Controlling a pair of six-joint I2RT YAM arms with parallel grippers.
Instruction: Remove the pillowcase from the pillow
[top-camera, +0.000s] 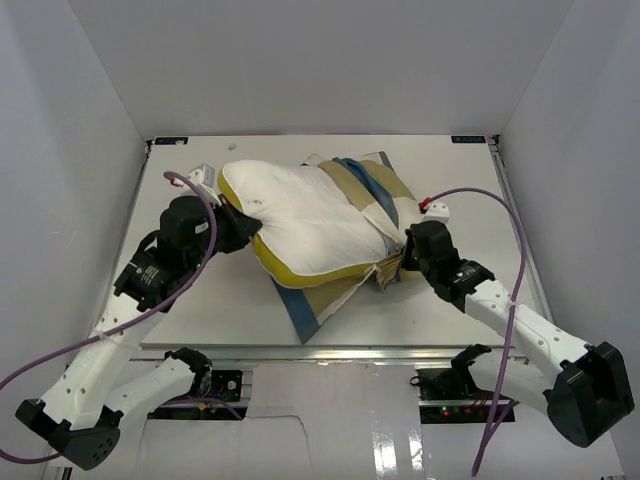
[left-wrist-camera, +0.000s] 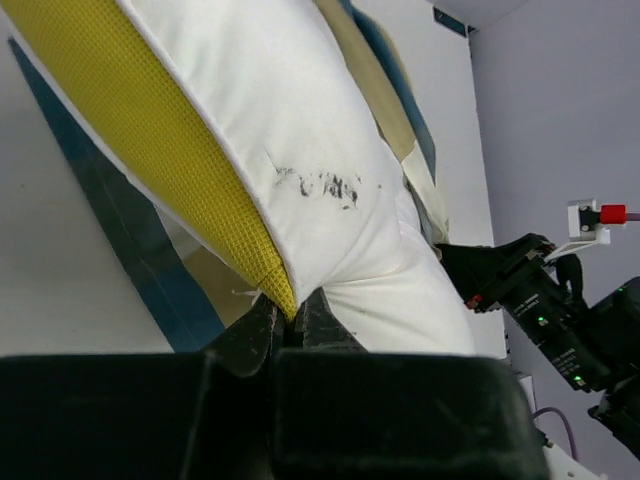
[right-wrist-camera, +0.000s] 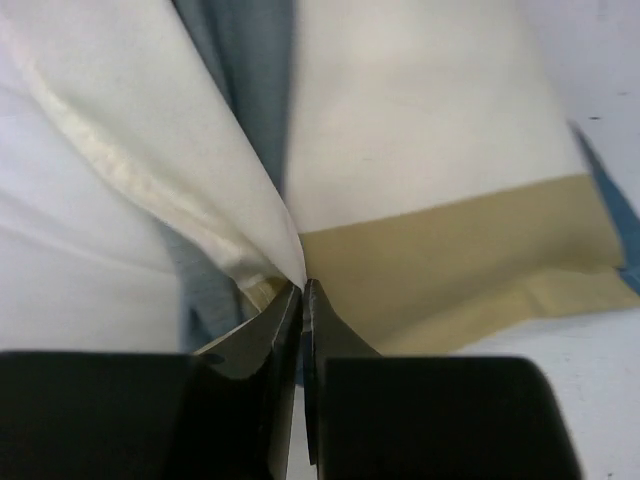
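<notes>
Left gripper (left-wrist-camera: 290, 325): you see its fingers pressed together on the pillow (top-camera: 300, 215) — at its left edge.
Right gripper (right-wrist-camera: 302, 292): pinched shut, seemingly on the pillowcase (top-camera: 368, 185) hem.
Pillow: middle of the table (top-camera: 200, 300), mostly bare.
Pillowcase: bunched over the pillow's right end — a flap lies under its near side.

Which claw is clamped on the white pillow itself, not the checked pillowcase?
The left claw, pinching a yellow-edged corner of the pillow; the right claw is shut on cream fabric of the pillowcase instead.

On table (top-camera: 200, 300), pillow (top-camera: 310, 215) partly inside pillowcase (top-camera: 365, 180)
</notes>
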